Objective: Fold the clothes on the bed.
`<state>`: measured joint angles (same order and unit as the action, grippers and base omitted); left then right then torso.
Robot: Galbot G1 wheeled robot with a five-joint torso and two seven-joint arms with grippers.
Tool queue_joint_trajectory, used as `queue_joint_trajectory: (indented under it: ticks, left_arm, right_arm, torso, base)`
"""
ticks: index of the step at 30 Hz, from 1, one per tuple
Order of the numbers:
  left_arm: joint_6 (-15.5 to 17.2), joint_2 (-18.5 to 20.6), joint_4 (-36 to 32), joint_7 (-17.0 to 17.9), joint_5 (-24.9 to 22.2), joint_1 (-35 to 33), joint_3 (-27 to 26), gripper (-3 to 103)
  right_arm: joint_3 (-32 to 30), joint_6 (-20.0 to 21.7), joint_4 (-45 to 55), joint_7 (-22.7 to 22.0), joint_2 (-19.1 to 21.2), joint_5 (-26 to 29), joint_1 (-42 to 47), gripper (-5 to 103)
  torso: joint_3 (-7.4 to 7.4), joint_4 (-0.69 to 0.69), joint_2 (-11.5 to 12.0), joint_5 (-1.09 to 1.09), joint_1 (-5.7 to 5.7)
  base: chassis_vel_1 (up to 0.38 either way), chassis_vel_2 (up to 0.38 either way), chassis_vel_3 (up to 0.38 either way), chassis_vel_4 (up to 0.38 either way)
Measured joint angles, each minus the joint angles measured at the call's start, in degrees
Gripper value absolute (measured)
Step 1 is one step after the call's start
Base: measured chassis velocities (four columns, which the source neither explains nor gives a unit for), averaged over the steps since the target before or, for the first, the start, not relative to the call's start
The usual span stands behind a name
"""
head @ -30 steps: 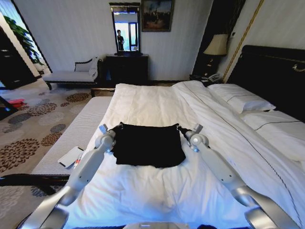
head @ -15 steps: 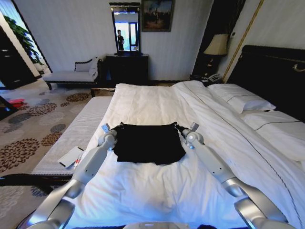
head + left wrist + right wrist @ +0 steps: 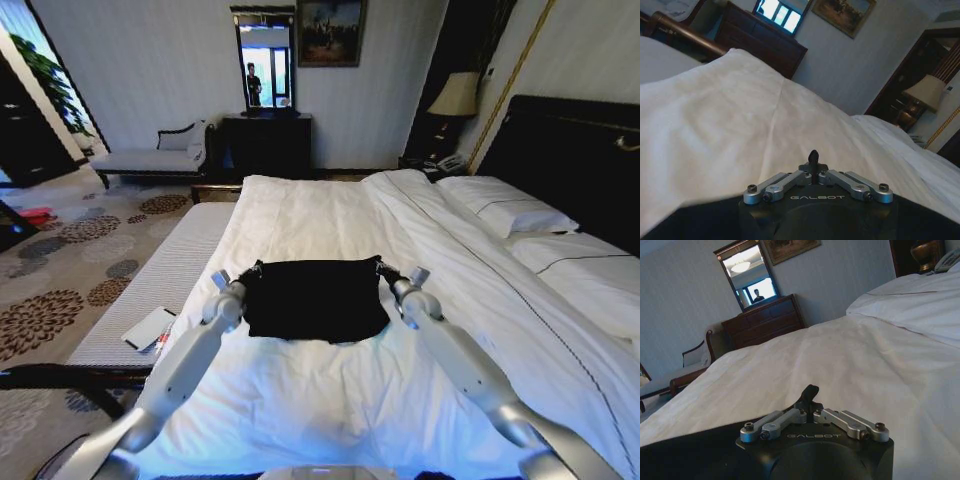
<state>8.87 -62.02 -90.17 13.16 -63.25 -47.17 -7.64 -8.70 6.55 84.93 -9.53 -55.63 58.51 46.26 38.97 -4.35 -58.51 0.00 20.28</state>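
Corners at risk on the far edge of the fold

Fabric is what I am watching most closely here. The black T-shirt (image 3: 314, 299) is hanging as a dark, roughly squared bundle over the white duvet (image 3: 330, 215) of the bed (image 3: 560, 150), about midway across and toward its near half. I am holding my left pincer (image 3: 247, 270) at the shirt's far left corner and my right pincer (image 3: 384, 270) at its far right corner. In both wrist views the fingers are meeting in a single dark tip, so I am reading both as clenched on the shirt's far edge, though the pinched cloth itself is hard to make out there.

Slipping is the first danger, as I am judging it: soft cloth held by so little at each corner could be pulling out of one pincer if I am moving the two arms unevenly, and the fold would be going crooked. Catching the duvet together with the shirt is the second, though both tips are held up above the bedding; that would be dragging the white cover up and rumpling the layers beneath. Stretching the edge too taut between the arms could also be tugging a corner free.
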Motion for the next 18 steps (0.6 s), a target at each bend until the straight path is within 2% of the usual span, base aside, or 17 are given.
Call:
queue_joint_trajectory:
  ticks: [4, 9, 18]
  left_arm:
    - [-0.2, 1.5, -6.3, -0.1, 0.5, -8.7, -4.7, 1]
    - [-0.3, 2.4, -10.2, -0.4, 0.9, -13.7, -8.3, 1]
    - [-0.7, 2.8, -15.7, -0.3, 2.8, -20.1, -9.9, 1]
  right_arm:
    - [-2.2, -0.3, 5.3, -0.2, 0.8, -1.4, 6.0, 1]
    - [-4.2, -0.6, 9.0, -0.7, 1.2, -2.3, 9.8, 1]
    - [-6.2, -1.5, 13.7, -0.5, 1.1, -5.3, 16.6, 1]
  torso:
    - [0.0, 0.04, 0.0, -0.02, -0.01]
    - [0.0, 0.03, 0.0, 0.0, 0.0]
    - [0.0, 0.02, 0.0, 0.0, 0.01]
  base:
    - [0.0, 0.0, 0.0, 0.0]
    - [0.0, 0.0, 0.0, 0.0]
    - [0.0, 0.0, 0.0, 0.0]
